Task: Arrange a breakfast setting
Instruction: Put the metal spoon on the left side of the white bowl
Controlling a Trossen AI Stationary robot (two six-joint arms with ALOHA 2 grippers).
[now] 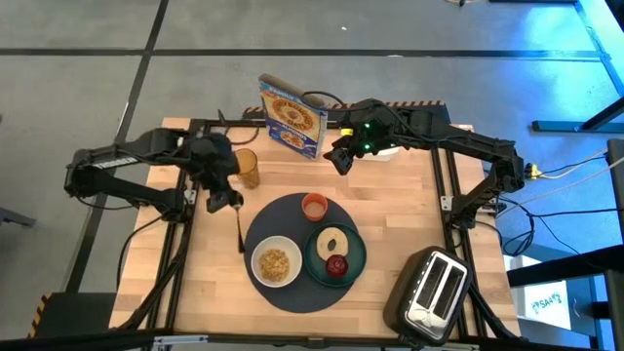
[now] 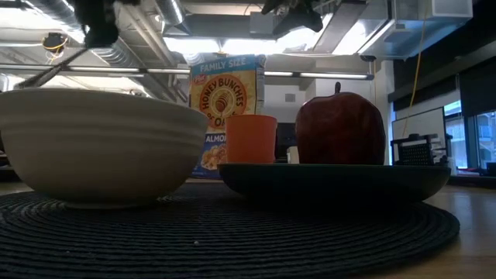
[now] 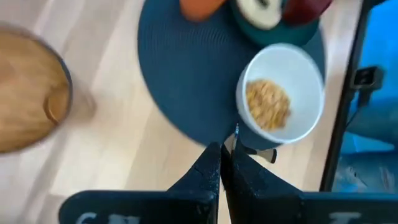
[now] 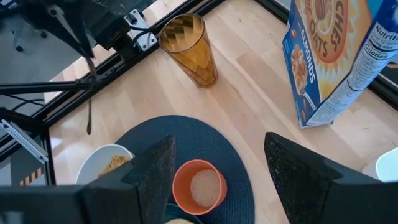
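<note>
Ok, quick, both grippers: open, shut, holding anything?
Left gripper: shut on a thin dark utensil, beside the round dark grey mat.
Right gripper: open, empty.

**A:** What is found along the desk's (image 1: 409, 210) back edge?

**B:** A cereal box (image 1: 292, 117) is stood upright near the middle of that edge, with its printed front turned toward the desk's front. A white tub (image 1: 387, 150) is partly seen just right of it.

**A:** And toward the left edge?

**B:** An amber glass (image 1: 248, 168) is set upright left of the box, a little in from the back edge. A thin dark utensil (image 1: 240, 226) is seen forward of the glass. Whether the desk is touched by it cannot be told.

**A:** The front right corner?

**B:** A toaster (image 1: 436, 290) is placed there, slots up, set askew to the edges.
</note>
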